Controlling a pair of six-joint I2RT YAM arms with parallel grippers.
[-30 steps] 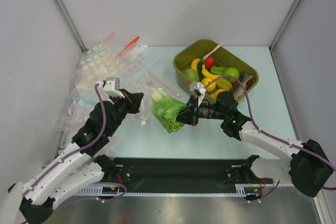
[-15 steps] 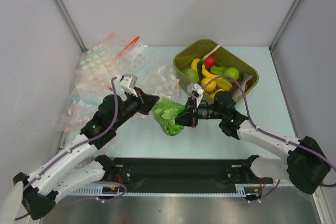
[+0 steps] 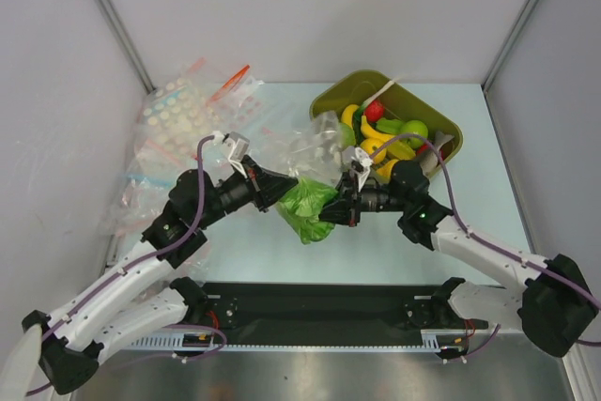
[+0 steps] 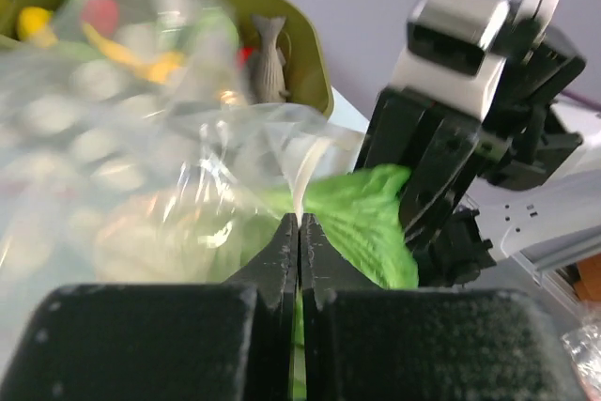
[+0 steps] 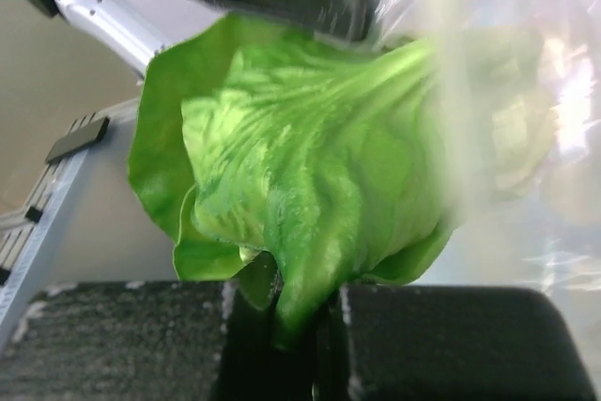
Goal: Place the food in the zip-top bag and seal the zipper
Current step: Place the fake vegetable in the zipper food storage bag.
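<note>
The green lettuce piece hangs mid-table between both grippers; it fills the right wrist view and shows in the left wrist view. My right gripper is shut on its leaf edge. My left gripper is shut on the edge of the white-dotted clear bag, which is lifted and drapes over the lettuce's top. The bag's edge strip rises from the left fingertips. The yellow-orange fruit is not told apart among the fruit in the bin.
An olive-green bin at the back right holds bananas, red and green toy fruit. A heap of clear zip bags with pink and red strips lies at the back left. White walls close in on both sides.
My left gripper moved right and lifted the dotted bag up over the lettuce. The right gripper stayed roughly in place, still holding the lettuce.
</note>
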